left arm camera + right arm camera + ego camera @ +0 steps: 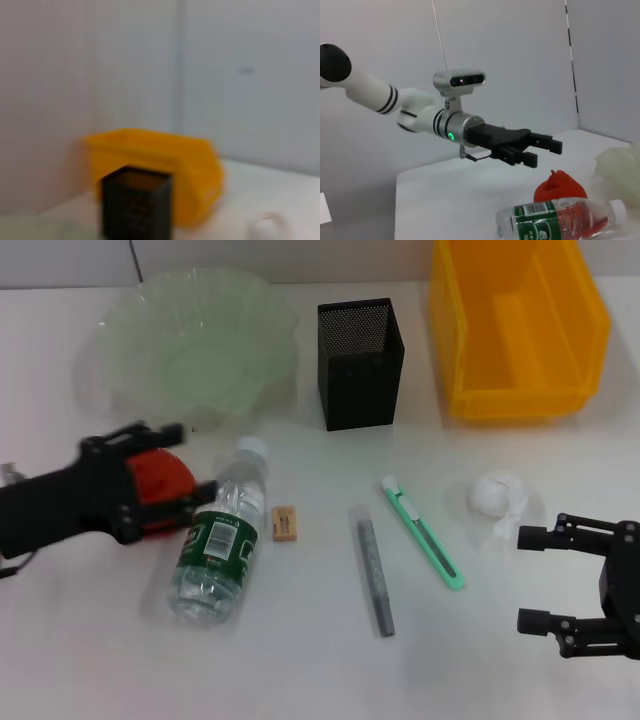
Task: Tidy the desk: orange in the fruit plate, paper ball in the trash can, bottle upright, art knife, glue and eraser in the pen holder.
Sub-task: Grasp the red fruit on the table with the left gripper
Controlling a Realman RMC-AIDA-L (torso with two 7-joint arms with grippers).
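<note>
The orange [160, 475] lies on the table at the left; in the right wrist view it [560, 186] sits below my left gripper [545, 152]. My left gripper [192, 460] is open, its fingers on either side of the orange and a little above it. A clear bottle [218, 545] with a green label lies on its side beside it. The eraser [285, 523], grey glue stick [376, 575], green art knife [422, 532] and paper ball [495, 495] lie on the table. My right gripper [535, 578] is open and empty at the front right.
The green glass fruit plate [130, 360] stands at the back left, the black mesh pen holder [360, 362] at the back centre and the yellow bin [520, 325] at the back right. The left wrist view shows the pen holder [136, 210] and the bin [165, 160].
</note>
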